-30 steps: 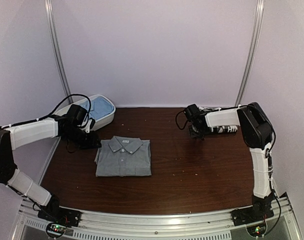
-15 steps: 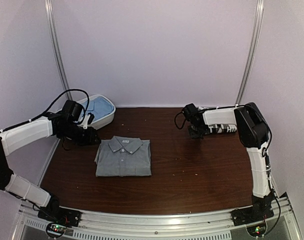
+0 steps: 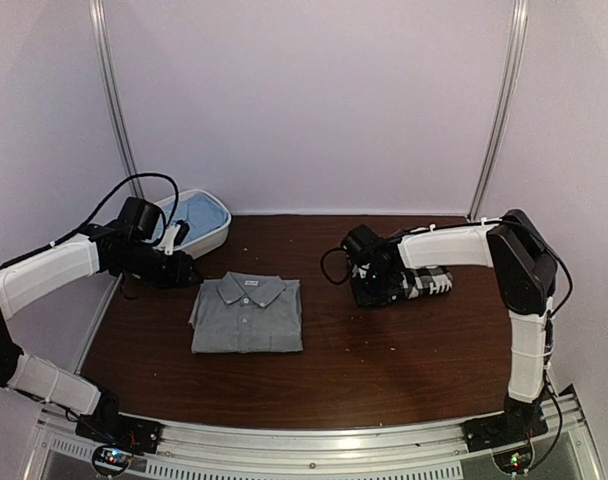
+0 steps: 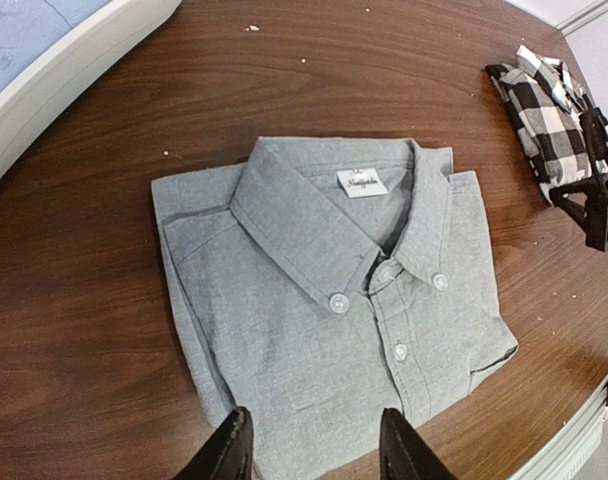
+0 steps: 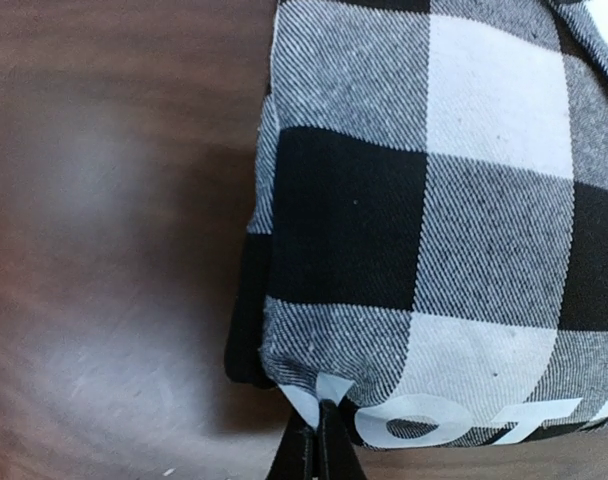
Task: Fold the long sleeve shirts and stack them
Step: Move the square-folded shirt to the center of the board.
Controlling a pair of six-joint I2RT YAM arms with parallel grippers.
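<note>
Beneath both of your grippers runs the dark table (image 3: 384, 360). Just ahead of the left gripper (image 4: 314, 450), whose jaws stand apart and empty, lies the grey shirt (image 4: 334, 320), folded flat with collar and buttons up. Behind that gripper sits the white tub (image 3: 216, 238) with the light blue shirt (image 3: 199, 212) in it. The checked shirt (image 5: 434, 200) is a folded bundle resting on the table right against the right gripper (image 5: 319, 430), well apart from the grey one. The right fingers are pressed together on its folded edge, catching cloth only at the very tips.

You look to be taking the checked shirt over to stack on the grey one. That bite is shallow, so lift slowly and check the lower layers come along. If the bundle sags open, set it down and grip deeper. Land it square, collar over collar.
</note>
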